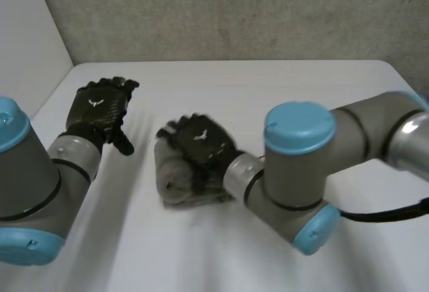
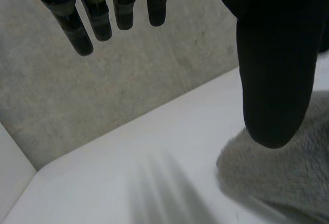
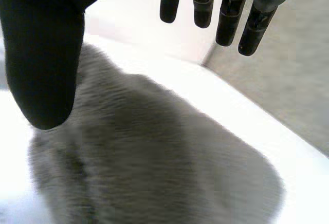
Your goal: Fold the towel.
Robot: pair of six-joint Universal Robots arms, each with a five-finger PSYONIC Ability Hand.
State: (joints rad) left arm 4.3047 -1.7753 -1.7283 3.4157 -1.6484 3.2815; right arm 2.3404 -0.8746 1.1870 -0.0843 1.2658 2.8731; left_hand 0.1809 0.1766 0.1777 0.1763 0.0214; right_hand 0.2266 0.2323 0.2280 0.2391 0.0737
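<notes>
Left hand (image 1: 100, 108): raised over the white table (image 1: 281, 91), well to the left of the towel. Its fingers (image 2: 82, 34) are straight and spread, and it holds nothing.

Towel (image 1: 175, 179): a small grey bundle at the middle of the table, compact and thick, with rounded rather than crisp edges. It seems already doubled over, but the layers cannot be made out.

Right hand (image 1: 201, 143): directly over the towel, palm down. Its fingers (image 3: 229, 23) are straight and reach past the far edge, with no cloth pinched. Whether the palm presses on the towel cannot be told.

Assessment: the step in hand appears to be flattening or squaring the bundle. The palm should come down level and press without sliding, or the layers will shear. The left hand could steady the left edge.
</notes>
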